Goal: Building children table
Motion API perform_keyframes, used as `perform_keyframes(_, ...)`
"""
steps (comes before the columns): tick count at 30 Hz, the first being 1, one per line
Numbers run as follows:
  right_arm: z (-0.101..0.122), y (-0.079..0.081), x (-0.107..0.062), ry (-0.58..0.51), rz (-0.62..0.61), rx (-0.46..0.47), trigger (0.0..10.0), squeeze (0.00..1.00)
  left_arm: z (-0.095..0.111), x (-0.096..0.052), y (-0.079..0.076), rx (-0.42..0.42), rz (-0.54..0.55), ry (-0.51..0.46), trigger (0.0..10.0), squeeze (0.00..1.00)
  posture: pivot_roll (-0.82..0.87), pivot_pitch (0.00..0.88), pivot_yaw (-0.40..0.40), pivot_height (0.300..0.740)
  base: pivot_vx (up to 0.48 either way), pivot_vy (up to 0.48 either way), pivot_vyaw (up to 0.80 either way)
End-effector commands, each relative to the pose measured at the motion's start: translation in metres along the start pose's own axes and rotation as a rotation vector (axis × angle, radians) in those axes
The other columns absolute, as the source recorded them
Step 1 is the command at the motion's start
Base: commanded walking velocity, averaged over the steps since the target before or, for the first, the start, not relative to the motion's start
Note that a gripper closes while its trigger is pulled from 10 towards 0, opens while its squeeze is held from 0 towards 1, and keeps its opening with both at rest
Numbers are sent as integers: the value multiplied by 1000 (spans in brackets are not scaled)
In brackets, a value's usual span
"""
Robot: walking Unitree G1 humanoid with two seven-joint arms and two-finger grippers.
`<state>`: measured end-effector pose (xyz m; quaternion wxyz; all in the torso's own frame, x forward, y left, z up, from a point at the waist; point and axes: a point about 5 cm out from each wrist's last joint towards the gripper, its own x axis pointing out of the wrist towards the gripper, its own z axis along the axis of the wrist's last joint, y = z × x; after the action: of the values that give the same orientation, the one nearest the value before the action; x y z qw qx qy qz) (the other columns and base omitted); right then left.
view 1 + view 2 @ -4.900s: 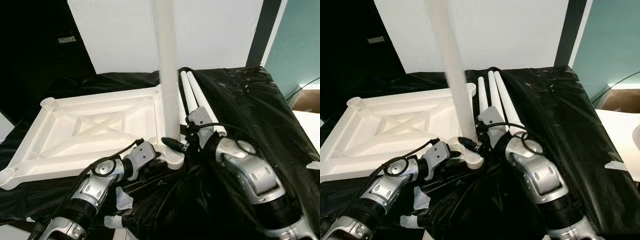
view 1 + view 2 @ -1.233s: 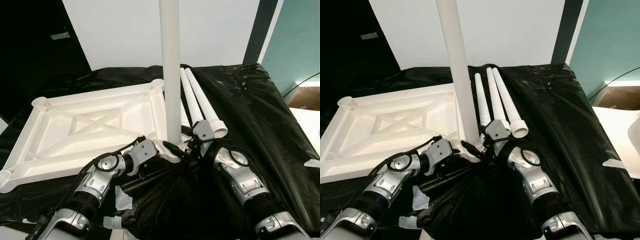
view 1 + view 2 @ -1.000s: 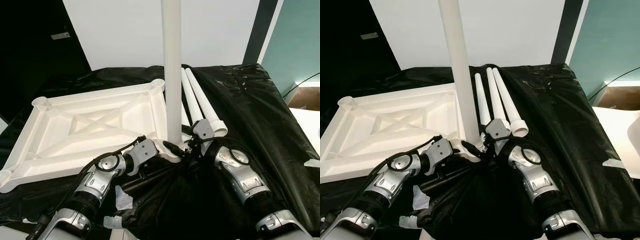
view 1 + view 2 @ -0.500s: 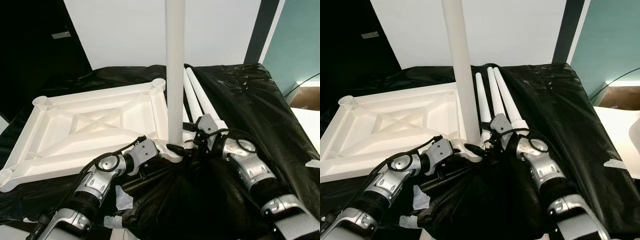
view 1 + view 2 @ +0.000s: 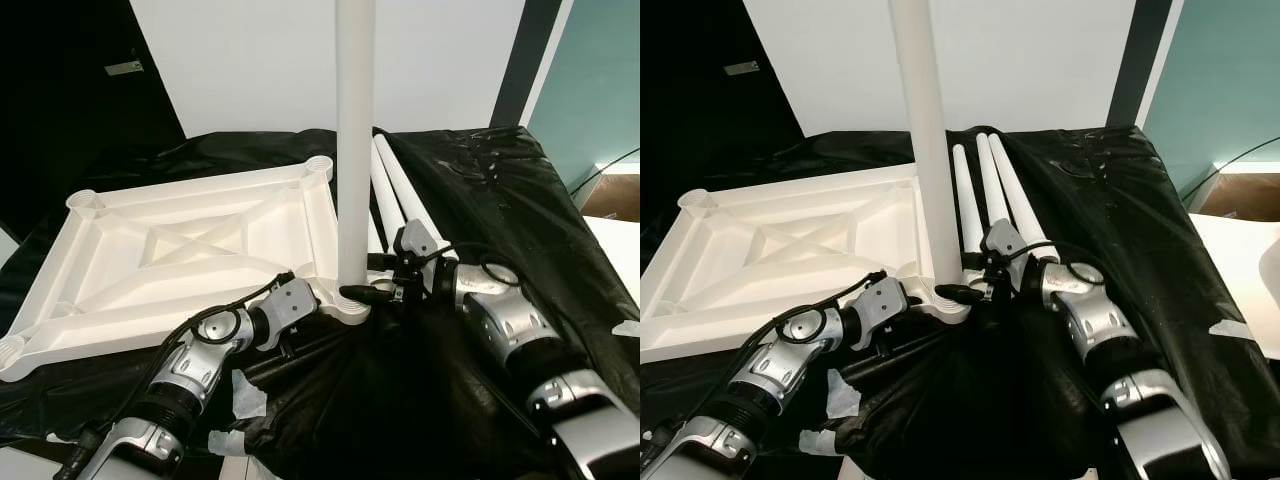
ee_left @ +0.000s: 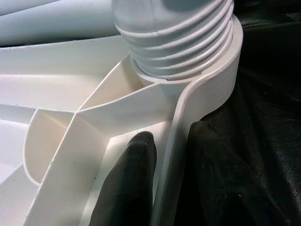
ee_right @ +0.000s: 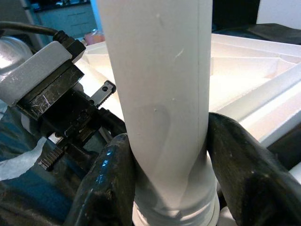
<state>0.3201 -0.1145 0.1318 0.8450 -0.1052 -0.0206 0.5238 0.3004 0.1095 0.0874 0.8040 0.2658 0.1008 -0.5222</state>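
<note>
Since the earlier frames the right gripper (image 5: 362, 293) has turned a little beside the upright leg (image 5: 354, 150), and the leg now stands straighter. Its two black fingers (image 7: 109, 188) clamp the leg low on its shaft, one on each side, just above the thread. That thread sits in the corner socket (image 6: 211, 84) of the upturned white tabletop (image 5: 190, 250), which lies ribs-up on the black plastic sheet (image 5: 480, 190). The left gripper (image 6: 167, 183) pinches the tabletop's rim beside the same socket, one finger (image 6: 134, 183) inside the frame and the other outside against the sheet. Spare legs (image 5: 990, 195) lie side by side on the sheet behind the right arm; its wrist covers their near ends. Scraps of pale tape (image 5: 245, 393) lie on the sheet near the left forearm. The leg's top is cut off by the frame edge, and how far the thread is seated cannot be told.
</note>
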Motion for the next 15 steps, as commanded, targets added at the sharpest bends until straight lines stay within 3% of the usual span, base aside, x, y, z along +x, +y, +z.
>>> perform_keyframes(1,-6,-9,-9,43,-79,24,0,0,-23,1,-19,-66,-62,83,10000,0,44,0,57,740,0,0,0)
perform_keyframes(2,-11,-1,-6,16,-147,59,0,0,-23,1,-19,-68,-63,82,10000,0,44,0,57,740,0,0,0)
perform_keyframes(6,-11,-1,-6,16,-147,59,0,0,-23,1,-19,-68,-63,82,10000,0,44,0,57,740,0,0,0)
perform_keyframes(7,-18,18,0,-41,-249,96,0,0,-24,1,-20,-72,-72,81,2078,0,42,0,63,740,0,0,0)
perform_keyframes(8,-22,31,3,-70,-334,113,8039,0,-23,0,-21,-78,-91,77,0,0,36,0,69,740,0,0,0)
perform_keyframes(9,-22,31,3,-70,-334,113,8039,0,-23,0,-21,-78,-91,77,0,0,36,0,69,740,0,0,0)
perform_keyframes(10,-24,39,5,-86,-384,122,10000,0,-23,-1,-22,-82,-104,74,0,0,36,0,69,740,0,0,0)
perform_keyframes(12,-24,39,5,-86,-384,122,10000,0,-23,-1,-22,-82,-104,74,0,0,36,0,69,740,0,0,0)
perform_keyframes(13,-24,39,4,-93,-416,99,10000,0,-23,-1,-21,-79,-104,74,10000,0,28,0,75,740,0,0,0)
perform_keyframes(15,-22,34,3,-86,-425,74,10000,0,-23,0,-20,-74,-102,76,10000,0,28,0,75,740,0,0,0)
